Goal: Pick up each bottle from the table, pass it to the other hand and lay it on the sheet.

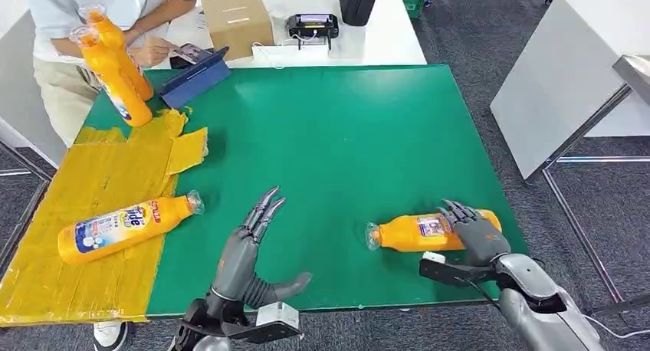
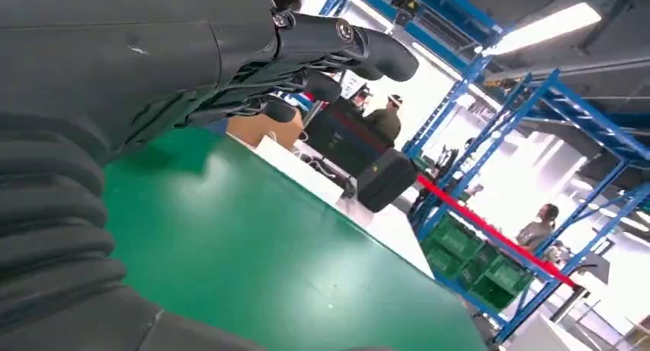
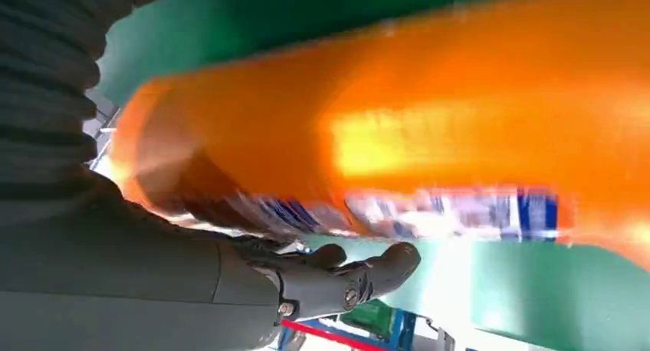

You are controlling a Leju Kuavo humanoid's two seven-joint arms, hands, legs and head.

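Right hand (image 1: 477, 232) grips lying bottle (image 1: 418, 233); left hand (image 1: 249, 255) spread, holding nothing

Bright, even overhead light in the head view; soft, short shadows under the left hand (image 1: 249, 251) and right hand (image 1: 473, 230) on the green surface (image 1: 329, 144). Blown-out ceiling strips and white glare beyond the left hand's fingers in its wrist view. Heavily blurred orange bottle (image 3: 429, 129) just beyond the right hand, label smeared, yellow highlight across it.

"Tide" on label of bottle (image 1: 124, 227) lying on yellow sheet (image 1: 92, 213).
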